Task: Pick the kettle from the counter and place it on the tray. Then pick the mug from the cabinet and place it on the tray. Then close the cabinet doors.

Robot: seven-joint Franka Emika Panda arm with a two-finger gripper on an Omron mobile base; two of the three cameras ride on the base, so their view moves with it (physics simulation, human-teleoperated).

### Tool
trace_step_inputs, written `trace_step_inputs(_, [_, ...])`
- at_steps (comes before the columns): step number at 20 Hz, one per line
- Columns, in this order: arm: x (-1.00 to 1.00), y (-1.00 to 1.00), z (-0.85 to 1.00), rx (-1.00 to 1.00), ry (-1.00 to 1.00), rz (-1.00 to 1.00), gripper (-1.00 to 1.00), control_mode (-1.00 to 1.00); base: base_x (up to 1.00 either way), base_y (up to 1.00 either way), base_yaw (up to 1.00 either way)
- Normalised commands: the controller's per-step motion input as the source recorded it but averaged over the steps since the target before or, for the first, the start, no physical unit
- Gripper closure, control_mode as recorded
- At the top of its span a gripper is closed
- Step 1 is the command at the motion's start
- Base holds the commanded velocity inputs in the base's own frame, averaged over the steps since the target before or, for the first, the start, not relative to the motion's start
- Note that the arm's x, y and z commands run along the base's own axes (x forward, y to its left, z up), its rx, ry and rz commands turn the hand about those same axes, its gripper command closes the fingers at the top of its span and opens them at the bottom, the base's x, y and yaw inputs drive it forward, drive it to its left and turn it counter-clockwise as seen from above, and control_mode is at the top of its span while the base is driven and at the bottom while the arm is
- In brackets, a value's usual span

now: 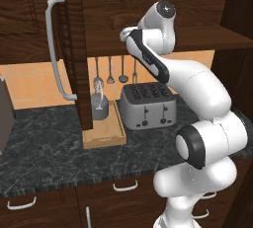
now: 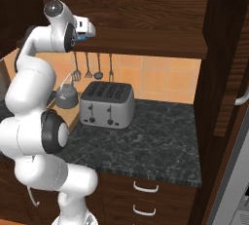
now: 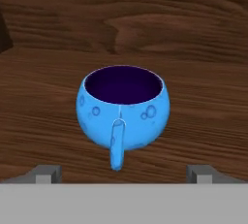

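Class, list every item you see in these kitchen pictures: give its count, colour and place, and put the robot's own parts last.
Mug: one, bright blue, dark inside, on the cabinet shelf, handle toward the camera.
Kettle: one, grey, on the tray.
Tray: one, light tan wood, on the counter left of the toaster.
Toaster: one, silver, on the counter.
Utensils: four, dark grey, hanging on the orange tile wall.
Cabinet: one, dark brown, door open with a light grey handle.
Counter: one, dark marbled.
Drawers: dark brown, under the counter.
Arm: one, white.
Gripper: one, open, facing the mug.
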Motion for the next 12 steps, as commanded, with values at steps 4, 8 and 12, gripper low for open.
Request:
trace_step_inputs(4, [0.3,0.08,-0.01,0.0,0.0,-0.01,-1.0,-1.0,0.0,0.0,0.0])
trace_step_inputs(8, [0.3,0.1,-0.05,0.0,0.01,-0.02,-1.0,-1.0,0.0,0.0,0.0])
trace_step_inputs(12, [0.15,0.04,-0.09,0.0,0.0,-0.02,-1.0,-1.0,0.0,0.0,0.0])
